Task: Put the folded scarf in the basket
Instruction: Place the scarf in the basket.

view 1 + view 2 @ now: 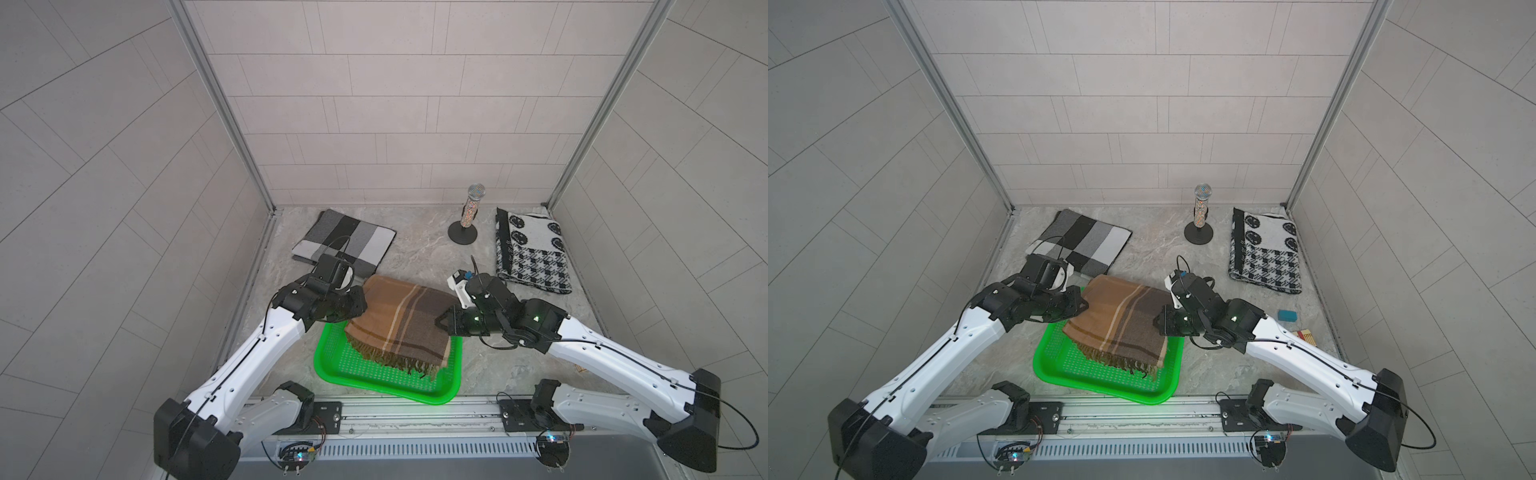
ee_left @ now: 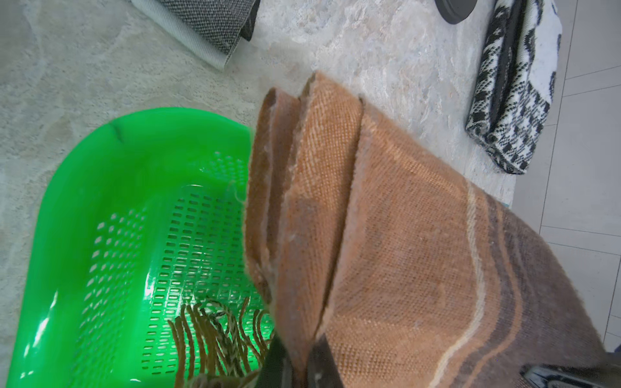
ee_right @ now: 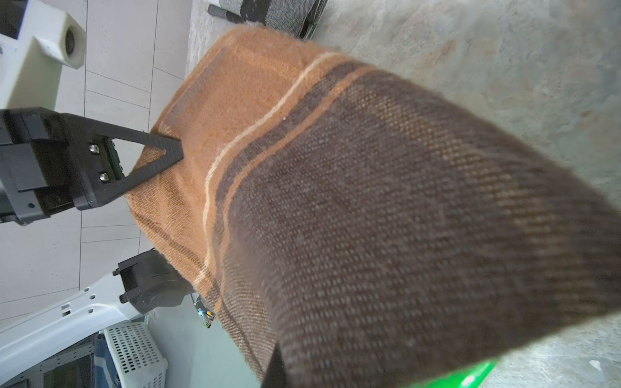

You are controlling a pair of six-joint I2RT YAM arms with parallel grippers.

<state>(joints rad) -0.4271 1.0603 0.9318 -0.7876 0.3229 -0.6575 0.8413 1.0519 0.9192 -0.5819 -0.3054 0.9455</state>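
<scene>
Brown plaid scarf is hanging level over the basket, fringe seemingly brushing its floor, because you are pinching opposite edges with the left gripper and right gripper, both clamped tight on cloth, to stop the folds spilling.

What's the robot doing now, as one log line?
brown plaid fringed scarf: held over green perforated plastic basket | left gripper: shut on scarf | right gripper: shut on scarf
</scene>
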